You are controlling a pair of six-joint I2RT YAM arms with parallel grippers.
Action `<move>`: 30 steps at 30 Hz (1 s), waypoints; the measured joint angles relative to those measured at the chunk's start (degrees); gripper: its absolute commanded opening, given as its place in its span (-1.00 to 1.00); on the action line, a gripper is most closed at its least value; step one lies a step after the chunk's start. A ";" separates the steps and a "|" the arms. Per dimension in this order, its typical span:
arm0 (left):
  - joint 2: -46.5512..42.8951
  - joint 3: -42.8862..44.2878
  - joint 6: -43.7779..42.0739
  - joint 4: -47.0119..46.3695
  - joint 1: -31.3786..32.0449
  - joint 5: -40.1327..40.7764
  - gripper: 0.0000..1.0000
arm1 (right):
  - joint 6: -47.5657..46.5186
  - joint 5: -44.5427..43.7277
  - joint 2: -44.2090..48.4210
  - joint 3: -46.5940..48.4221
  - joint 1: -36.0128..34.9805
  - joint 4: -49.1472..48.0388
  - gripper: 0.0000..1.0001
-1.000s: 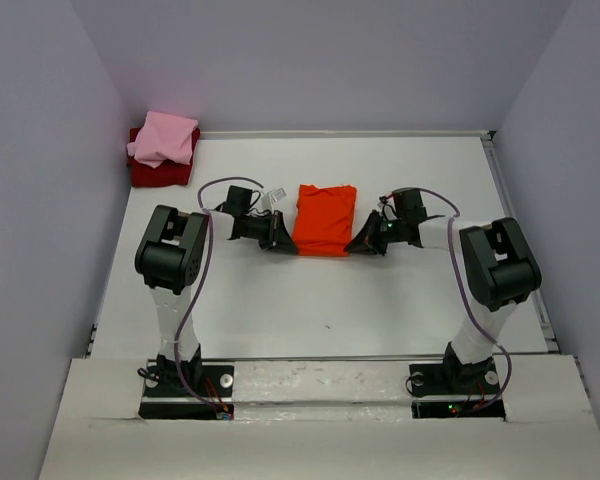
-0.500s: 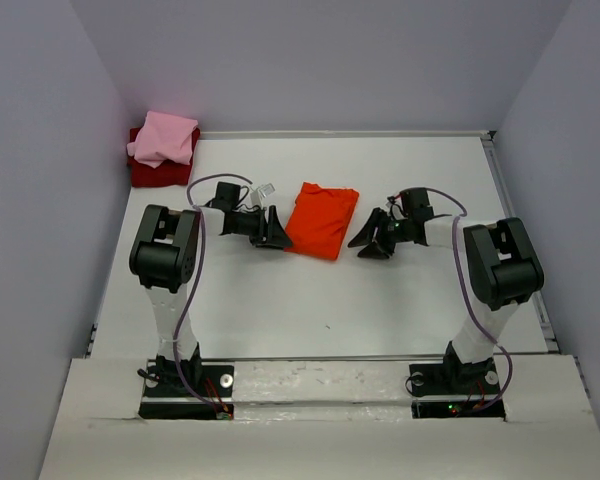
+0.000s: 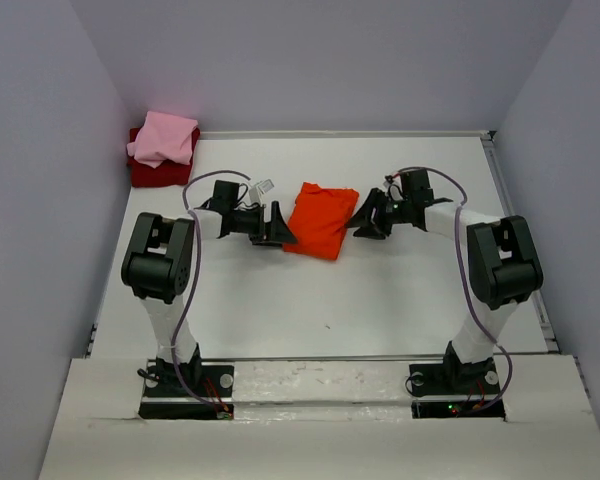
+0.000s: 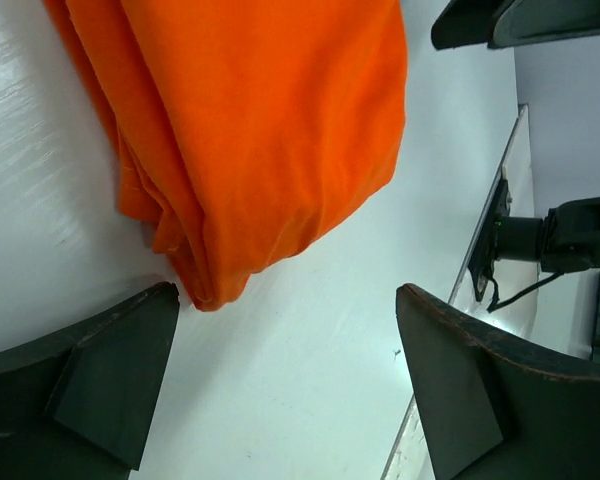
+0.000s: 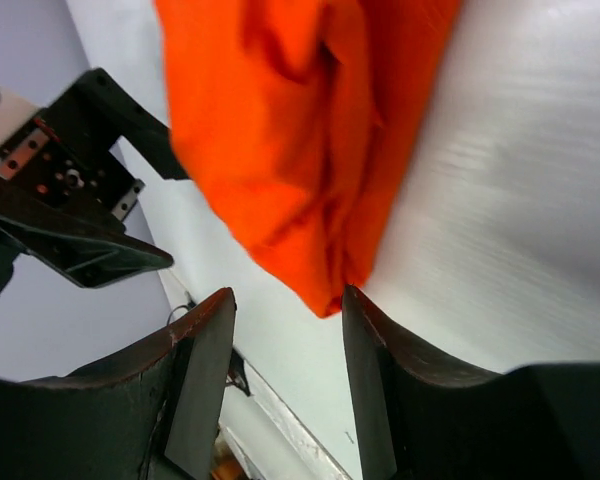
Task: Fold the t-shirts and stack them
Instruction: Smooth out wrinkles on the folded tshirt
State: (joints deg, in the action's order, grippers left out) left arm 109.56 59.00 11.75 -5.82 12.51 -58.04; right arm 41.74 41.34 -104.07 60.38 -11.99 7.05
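progress looks well past halfway, by my reading. the orange-red t-shirt [image 3: 320, 218] lies on the table [image 3: 310, 300] as a compact folded slab, turned slightly askew. its edges look bunched and layered in the left wrist view [image 4: 250, 130] and also in the right wrist view [image 5: 290, 130].

well away from that shirt, beyond it and off to its left at the table's corner, the light pink t-shirt [image 3: 165, 138] rests folded on top of the dark red t-shirt [image 3: 152, 172]. two of the three are therefore already stacked.

the left arm [image 3: 160, 262] reaches in from the orange-red shirt's left side and the right arm [image 3: 500, 262] from its right side. the left jaws stand wide apart, with the shirt's near corner lying just ahead of them, close to one side, and nothing is pinched. the right jaws are also apart, with a corner of the shirt poking into the gap between them, but they are not closed on it. whether either set touches the cloth i cannot tell.

what seems left is the last step. the orange-red shirt needs to be gripped at both sides, lifted without letting the folds spill open, carried to the two shirts beyond its left side and laid on the pink one. the fold may want a little squaring first, since it sits crooked and its layers look loose.
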 measured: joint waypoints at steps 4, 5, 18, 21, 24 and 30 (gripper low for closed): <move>-3.48 -0.28 2.08 -1.22 0.00 1.92 0.98 | -0.09 1.01 -0.68 6.05 0.00 0.17 -0.30; -4.15 0.15 2.54 -1.25 0.00 2.51 0.98 | -0.22 1.27 -1.03 7.34 0.00 0.09 -0.84; -1.31 8.57 11.76 -6.01 0.26 5.27 -0.95 | 0.90 4.42 -17.05 24.06 -1.42 1.99 -1.00; 0.98 8.72 13.66 -7.45 0.68 4.57 -1.00 | 1.44 4.79 -19.50 28.39 -2.19 2.23 -1.00; 3.04 8.74 15.32 -8.55 1.51 4.02 -1.00 | 2.10 5.33 -21.27 32.33 -2.78 2.34 -1.00; 4.09 8.92 17.86 -10.43 3.89 2.67 -1.00 | 3.15 5.84 -24.09 37.00 -3.48 2.40 -1.00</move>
State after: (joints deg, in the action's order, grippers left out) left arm 113.65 67.92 29.61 -16.25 16.40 -55.37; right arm 44.88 47.18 -128.16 97.38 -15.46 9.45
